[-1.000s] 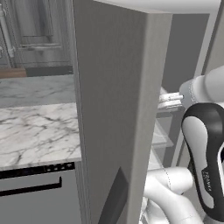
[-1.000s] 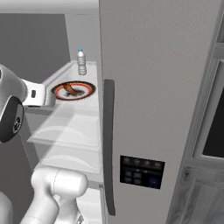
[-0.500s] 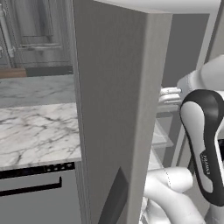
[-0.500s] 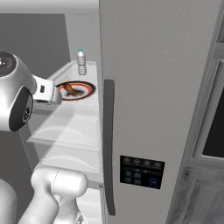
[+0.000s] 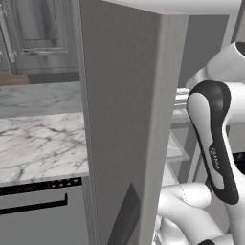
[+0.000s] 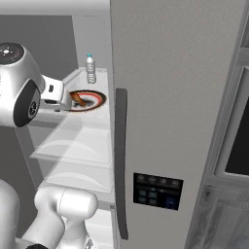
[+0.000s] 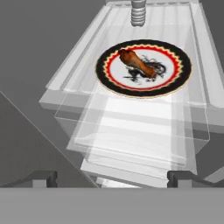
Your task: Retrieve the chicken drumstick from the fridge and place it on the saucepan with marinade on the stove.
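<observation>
The fridge (image 6: 170,97) has its left door (image 5: 119,119) swung open and its right door closed. On an upper glass shelf lies the chicken drumstick (image 7: 138,63) (image 6: 78,99), golden-brown, on a black-rimmed plate (image 7: 179,81) (image 6: 97,99) with a red zigzag ring. My gripper (image 7: 111,179) (image 6: 65,99) is open and holds nothing. It sits in front of the shelf, pointing at the plate, a short way from the drumstick. The saucepan and the stove are out of view.
A water bottle (image 7: 138,13) (image 6: 90,69) stands behind the plate on the same shelf. More glass shelves (image 6: 78,146) lie below. The right door carries a dark handle (image 6: 120,160) and dispenser panel (image 6: 156,190). A marble counter (image 5: 38,143) lies left of the open door.
My arm's upper link has risen and swung, and the hand has edged a little nearer the plate. The gripper has stayed open; the drumstick has not moved.
</observation>
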